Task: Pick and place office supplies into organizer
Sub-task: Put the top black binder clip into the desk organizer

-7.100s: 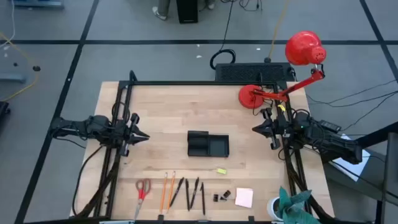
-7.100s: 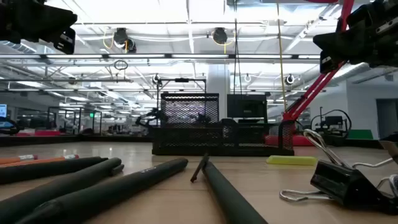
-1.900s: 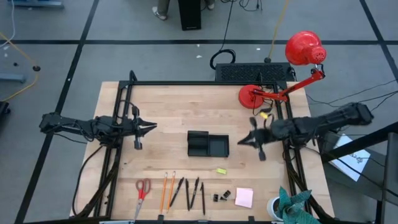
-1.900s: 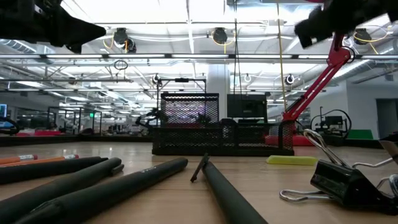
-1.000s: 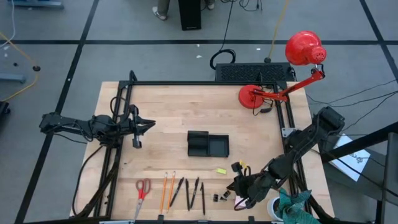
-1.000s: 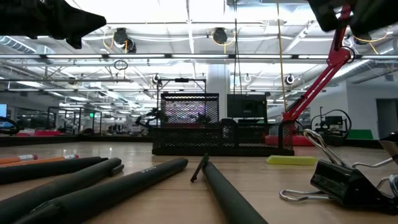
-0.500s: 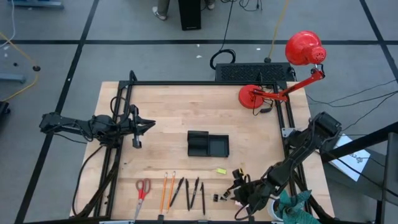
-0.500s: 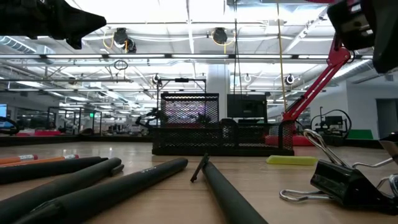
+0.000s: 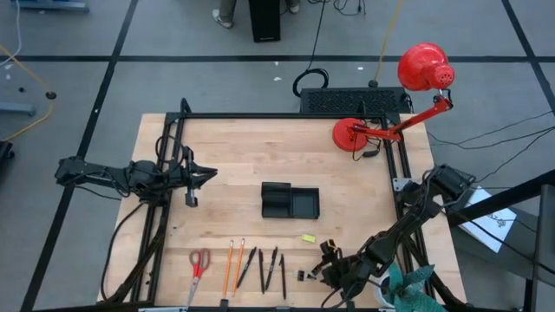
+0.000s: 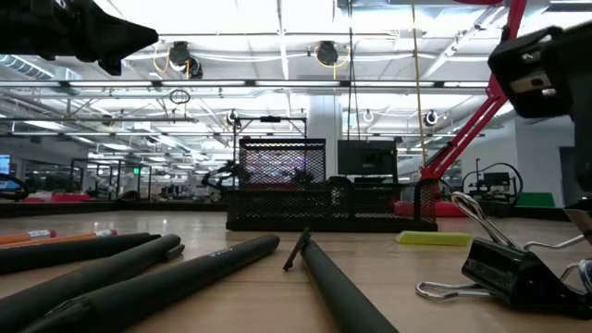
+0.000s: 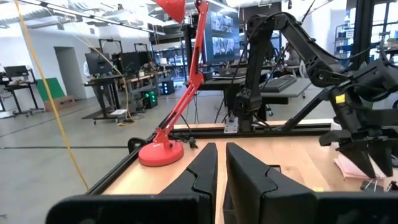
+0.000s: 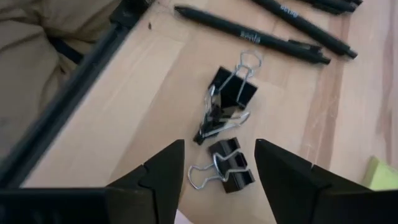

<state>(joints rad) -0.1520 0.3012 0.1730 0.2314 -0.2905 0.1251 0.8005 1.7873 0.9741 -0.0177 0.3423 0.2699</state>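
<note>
— Black organizer (image 9: 290,201) sits mid-table from above, nothing visible in it; my right claw (image 9: 328,276) is low at the near right, over the binder clips (image 9: 307,275). Why there?

— Smallest items first, I'd judge. Level view: pens (image 10: 139,268) lie near the lens, a clip (image 10: 513,268) right.

— Left wrist?

— Left claw (image 11: 221,169) closed, holding nothing, waiting at the far left.

— Right wrist?

— Fingers spread wide above three clips (image 12: 227,124), black with wire handles, lying jumbled.

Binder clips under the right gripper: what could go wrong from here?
1. The binder clips lie bunched with wire handles overlapping; the open right gripper might lift two or snag one.
2. A pen lies close by; a stray descent could knock it.
3. A low, small clip may slip out.
</note>
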